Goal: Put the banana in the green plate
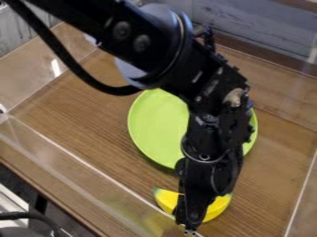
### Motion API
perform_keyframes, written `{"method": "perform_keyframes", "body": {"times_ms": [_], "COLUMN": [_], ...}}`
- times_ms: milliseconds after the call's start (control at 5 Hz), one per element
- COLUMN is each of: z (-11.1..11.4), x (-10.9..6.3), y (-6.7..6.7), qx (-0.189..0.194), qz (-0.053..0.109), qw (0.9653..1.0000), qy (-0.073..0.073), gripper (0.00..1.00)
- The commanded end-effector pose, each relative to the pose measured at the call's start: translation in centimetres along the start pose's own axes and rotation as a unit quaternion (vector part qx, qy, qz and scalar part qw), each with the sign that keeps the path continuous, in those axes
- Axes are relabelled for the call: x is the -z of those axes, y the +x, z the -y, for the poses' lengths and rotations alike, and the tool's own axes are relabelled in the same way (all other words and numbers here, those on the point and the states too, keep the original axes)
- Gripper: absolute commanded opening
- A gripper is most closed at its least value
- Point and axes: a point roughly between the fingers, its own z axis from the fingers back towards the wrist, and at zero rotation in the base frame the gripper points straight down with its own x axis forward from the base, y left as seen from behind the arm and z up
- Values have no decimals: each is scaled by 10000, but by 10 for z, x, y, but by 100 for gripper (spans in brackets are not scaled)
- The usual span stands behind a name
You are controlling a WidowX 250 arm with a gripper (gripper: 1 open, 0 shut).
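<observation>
The banana (165,197), small and bright yellow, lies on the wooden table just in front of the green plate (155,130), close to the clear front wall. My gripper (188,217) points straight down onto the banana's middle, and yellow shows on both sides of its fingers. The jaws look closed around it. The black arm stretches over the right half of the large round lime-green plate and hides that part.
Clear plastic walls (74,171) box in the wooden table top (74,102); the front wall runs right beside the banana. A pale object (124,67) peeks out behind the arm at the back.
</observation>
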Motion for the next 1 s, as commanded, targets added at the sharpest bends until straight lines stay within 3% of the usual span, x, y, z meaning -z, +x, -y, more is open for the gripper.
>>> {"method": "perform_keyframes", "body": {"times_ms": [0,800], "z": [-3,-6], "x": [-9,-20], "y": [2,6], "qx": [-32,-24], "qz": [164,322], "qw": [9998,9993], "qy": [98,180], "gripper": [0,0]}}
